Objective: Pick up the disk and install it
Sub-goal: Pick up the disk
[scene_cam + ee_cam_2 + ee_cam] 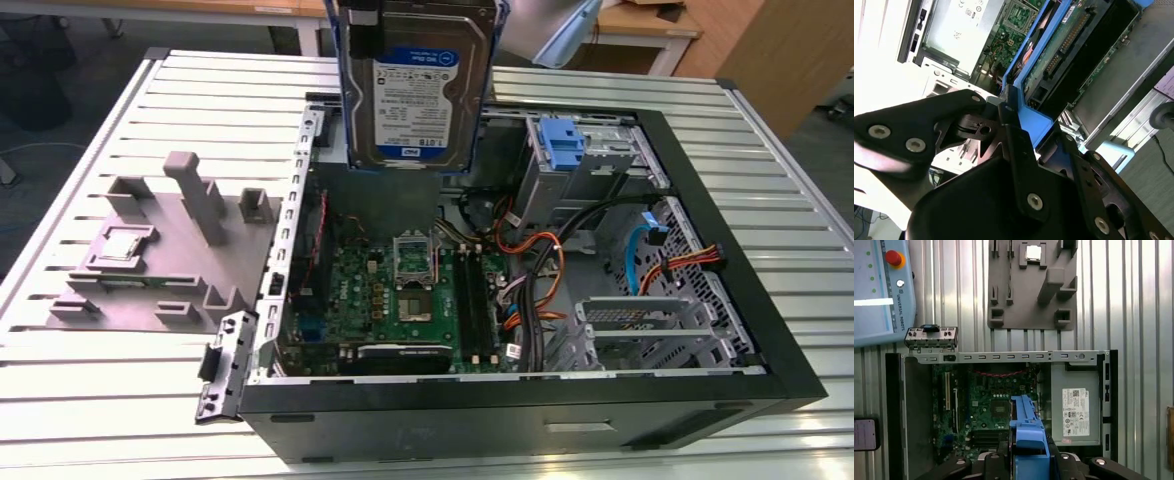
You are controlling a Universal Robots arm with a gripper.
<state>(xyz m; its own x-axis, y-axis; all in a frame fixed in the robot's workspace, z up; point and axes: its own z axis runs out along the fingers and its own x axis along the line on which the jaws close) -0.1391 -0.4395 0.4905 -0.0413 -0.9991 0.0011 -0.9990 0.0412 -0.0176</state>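
**Disk** (414,90): you carry it in the air over the far part of the open computer case (534,400). It stands upright with its long axis vertical, and its label faces the exterior view.

**Gripper** (1036,127): your jaws are clamped on the disk's blue carrier frame, as the second wrist view shows.

**Clearance:** there is free air along both long edges. Beneath the lower edge lie the motherboard (400,290) and cables (534,270). The blue latch (563,150) stands just beside the disk, on the exterior view's right.

**Surface:** a ribbed metal counter (107,380) carries the case. A grey fixture block (160,250) sits beside the case, on the exterior view's left.

**Room:** wooden desks (654,20) stand beyond the counter.
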